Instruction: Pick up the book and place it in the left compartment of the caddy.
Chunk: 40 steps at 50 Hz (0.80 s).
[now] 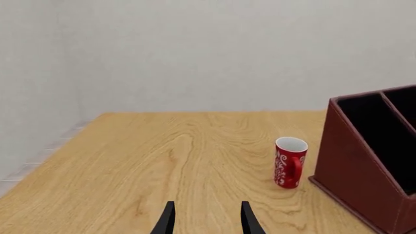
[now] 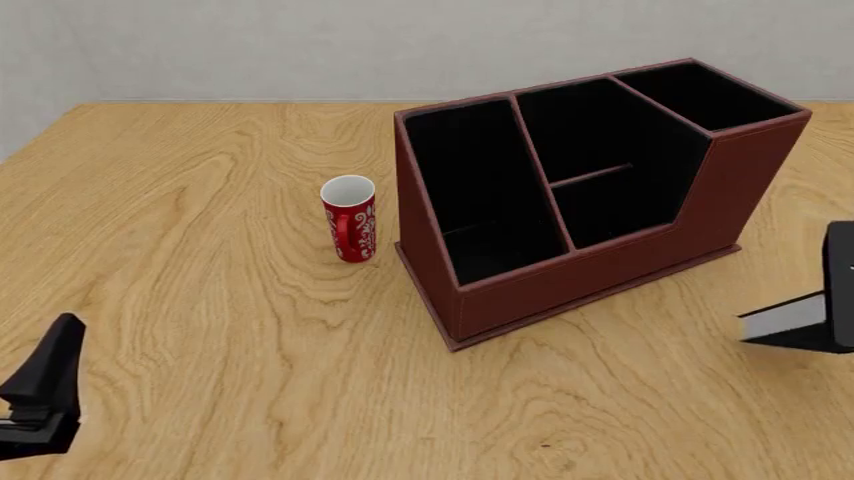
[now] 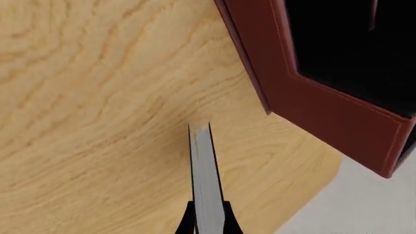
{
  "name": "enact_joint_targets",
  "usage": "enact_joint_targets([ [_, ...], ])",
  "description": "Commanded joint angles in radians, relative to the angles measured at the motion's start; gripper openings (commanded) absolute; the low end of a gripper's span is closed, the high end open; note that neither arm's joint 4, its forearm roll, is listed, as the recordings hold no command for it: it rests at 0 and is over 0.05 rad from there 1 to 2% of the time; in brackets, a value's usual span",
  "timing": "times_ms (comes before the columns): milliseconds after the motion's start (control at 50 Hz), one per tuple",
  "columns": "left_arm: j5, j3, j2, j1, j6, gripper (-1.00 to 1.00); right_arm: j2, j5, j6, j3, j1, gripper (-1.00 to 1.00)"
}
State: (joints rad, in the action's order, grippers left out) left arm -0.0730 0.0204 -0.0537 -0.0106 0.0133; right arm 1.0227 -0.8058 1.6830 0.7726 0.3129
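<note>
The caddy [image 2: 587,280] is a big reddish-brown box with a black interior, standing at the table's centre right. Its left compartment [image 2: 481,190] is the long slot at the end nearest the cup, and nothing shows inside it. The book [image 2: 790,316], black-covered with white page edges, shows at the right edge of the front view, right of the caddy. In the right wrist view the book [image 3: 202,180] is edge-on, with my right gripper [image 3: 208,217] shut on it and the caddy [image 3: 312,102] just beyond. My left gripper [image 1: 208,222] is open over bare table at the near left [image 2: 47,390].
A red-and-white patterned cup [image 2: 350,218] stands upright just left of the caddy, a short gap from its wall; it also shows in the left wrist view [image 1: 289,162]. The wooden table [image 2: 200,250] ends at a wall at the back. Its right edge lies close to the book.
</note>
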Motion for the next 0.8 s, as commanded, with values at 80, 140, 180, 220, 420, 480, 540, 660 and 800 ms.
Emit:
enact_joint_targets([
  [80, 0.035, 0.007, 0.038, 0.007, -0.02, 1.0, -0.094, -0.095, -0.016, 0.025, 0.013, -1.0],
  [140, 0.041, 0.01, 0.044, 0.007, -0.025, 1.0, -0.114, -0.118, -0.033, 0.04, 0.003, -1.0],
  [180, 0.041, 0.013, 0.046, 0.008, -0.031, 1.0, -0.134, -0.18, -0.106, 0.077, -0.053, -1.0],
  [220, 0.042, 0.013, 0.047, 0.009, -0.031, 1.0, -0.138, -0.2, -0.139, 0.097, -0.075, -1.0],
  [420, 0.036, 0.017, 0.048, 0.021, -0.04, 1.0, -0.179, -0.358, -0.283, 0.204, -0.144, -1.0],
  [480, 0.036, 0.018, 0.051, 0.02, -0.046, 1.0, -0.197, -0.412, -0.357, 0.234, -0.2, -1.0],
  [540, 0.037, 0.019, 0.052, 0.019, -0.048, 1.0, -0.209, -0.414, -0.376, 0.224, -0.218, -1.0],
  [660, 0.041, 0.026, 0.053, 0.018, -0.05, 1.0, -0.225, -0.414, -0.468, 0.217, -0.29, -1.0],
  [800, 0.044, 0.036, 0.053, 0.012, -0.054, 1.0, -0.237, -0.414, -0.626, 0.227, -0.42, -1.0],
])
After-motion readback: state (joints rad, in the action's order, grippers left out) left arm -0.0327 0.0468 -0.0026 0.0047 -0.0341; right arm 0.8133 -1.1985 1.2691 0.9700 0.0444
